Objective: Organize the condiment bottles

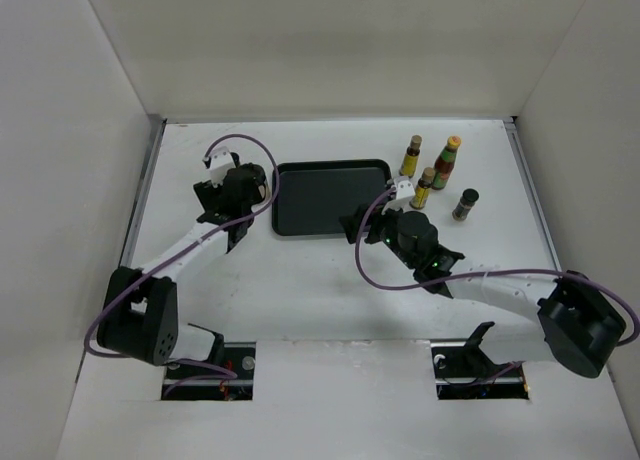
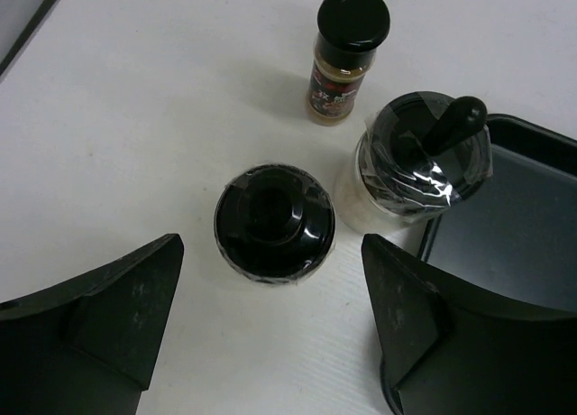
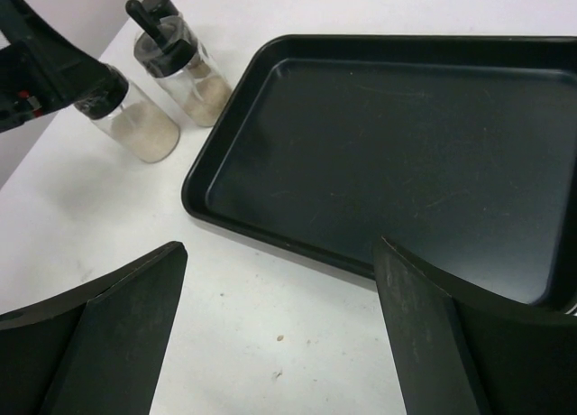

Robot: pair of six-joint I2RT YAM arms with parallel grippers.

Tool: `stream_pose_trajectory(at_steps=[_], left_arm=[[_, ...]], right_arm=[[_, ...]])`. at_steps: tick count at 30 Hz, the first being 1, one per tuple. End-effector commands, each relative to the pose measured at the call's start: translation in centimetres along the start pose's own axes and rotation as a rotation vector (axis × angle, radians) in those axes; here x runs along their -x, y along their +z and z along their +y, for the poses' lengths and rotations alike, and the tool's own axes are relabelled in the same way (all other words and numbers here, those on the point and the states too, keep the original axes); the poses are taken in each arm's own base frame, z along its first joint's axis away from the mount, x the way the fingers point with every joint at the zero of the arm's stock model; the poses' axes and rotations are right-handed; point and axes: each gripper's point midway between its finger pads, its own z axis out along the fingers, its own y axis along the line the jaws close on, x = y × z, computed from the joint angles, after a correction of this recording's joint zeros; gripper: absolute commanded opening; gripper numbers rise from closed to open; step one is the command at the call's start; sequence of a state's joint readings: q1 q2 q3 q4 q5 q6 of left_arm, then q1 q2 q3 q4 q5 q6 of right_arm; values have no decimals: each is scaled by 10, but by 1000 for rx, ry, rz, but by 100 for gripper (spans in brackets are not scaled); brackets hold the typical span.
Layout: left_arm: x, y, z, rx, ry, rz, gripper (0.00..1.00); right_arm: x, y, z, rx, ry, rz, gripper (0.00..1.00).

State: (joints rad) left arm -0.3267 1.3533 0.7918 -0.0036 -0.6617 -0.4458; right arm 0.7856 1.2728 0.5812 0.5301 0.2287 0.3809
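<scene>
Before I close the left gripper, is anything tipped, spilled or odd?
Nothing stands out. The black-lidded jar under the left gripper, the spoon-lid jar and the spice shaker stand upright, capped. Right of the black tray, two yellow-labelled bottles, the red bottle and the dark shaker stand upright. No spills.

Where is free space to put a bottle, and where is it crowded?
The black tray is bare inside. The table is free on the tray's near side. Crowded: four bottles right of the tray, three jars by the left gripper.

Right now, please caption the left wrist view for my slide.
Left gripper, jaws open, over a black-lidded jar near the tray.
</scene>
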Motion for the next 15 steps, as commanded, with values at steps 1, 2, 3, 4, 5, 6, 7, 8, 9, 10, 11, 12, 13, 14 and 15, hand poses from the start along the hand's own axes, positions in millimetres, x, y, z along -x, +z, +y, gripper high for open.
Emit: stream_pose_trajectory(at_steps=[1, 2, 3, 4, 5, 6, 7, 8, 9, 10, 11, 12, 13, 14, 15], left_arm=[[16, 11, -13, -29, -51, -45, 80], [12, 15, -13, -22, -46, -38, 80], [10, 19, -13, -17, -43, -32, 80], [7, 22, -13, -12, -41, -27, 80], [6, 25, -13, -7, -39, -24, 80], [5, 27, -11, 3, -40, -28, 79], [5, 28, -10, 9, -42, -31, 77], [4, 30, -8, 18, -44, -38, 75], [5, 30, -7, 24, -48, -46, 70], [5, 30, -5, 33, -50, -52, 66], [5, 30, -2, 44, -54, -60, 62], [5, 28, 0, 53, -56, -69, 59], [6, 26, 2, 59, -57, -75, 56], [7, 24, 4, 64, -56, -83, 54], [8, 22, 6, 73, -56, -90, 50]], right_arm=[[27, 7, 8, 12, 12, -70, 91], [27, 7, 8, 12, 12, -70, 91], [28, 7, 7, 11, 12, -70, 91], [27, 7, 7, 9, 12, -70, 91], [27, 7, 6, 9, 12, -69, 91], [26, 7, 6, 7, 12, -67, 91], [25, 8, 6, 8, 11, -63, 91], [25, 8, 6, 8, 11, -61, 91], [24, 9, 6, 10, 11, -61, 91], [24, 9, 6, 9, 12, -59, 91], [23, 10, 6, 8, 11, -57, 91], [22, 10, 7, 10, 10, -54, 91], [21, 11, 7, 11, 9, -52, 91], [21, 11, 7, 11, 8, -51, 91], [21, 12, 7, 11, 6, -49, 91]])
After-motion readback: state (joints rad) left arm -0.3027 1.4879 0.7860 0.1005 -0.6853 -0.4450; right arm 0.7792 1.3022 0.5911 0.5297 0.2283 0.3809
